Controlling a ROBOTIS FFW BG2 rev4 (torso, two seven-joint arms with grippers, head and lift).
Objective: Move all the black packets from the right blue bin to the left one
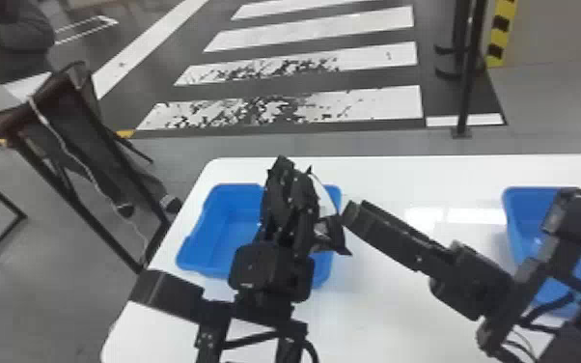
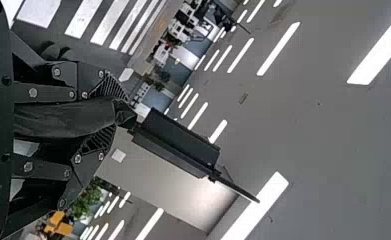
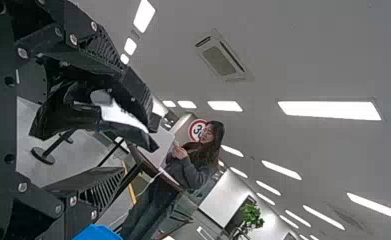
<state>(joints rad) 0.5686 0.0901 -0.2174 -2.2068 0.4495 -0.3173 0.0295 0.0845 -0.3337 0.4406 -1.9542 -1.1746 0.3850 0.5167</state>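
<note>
In the head view, the left gripper (image 1: 284, 166) was held above the left blue bin (image 1: 198, 241), pointed toward the table's far side, with the bin's floor exposed to its left. In its wrist view, its flat fingers were drawn together on a dark packet (image 2: 63, 119). The right gripper (image 1: 350, 212) was angled leftward above the white table (image 1: 386, 328), its tips just beside the left bin's right rim. In its wrist view, its fingers were spread, and a glossy black packet (image 3: 73, 117) was seen between them, closer to one finger than the other – whether it was touched by that finger cannot be told. A folded black shape (image 1: 330, 236) was also seen over that rim, between the two grippers, where little room was left.

The left bin was set near the table's left edge, and the right blue bin (image 1: 516, 217) was partly covered by the right arm (image 1: 555, 251). Between the bins, a wide strip of tabletop was crossed by that arm – more room was given there than between the grippers
</note>
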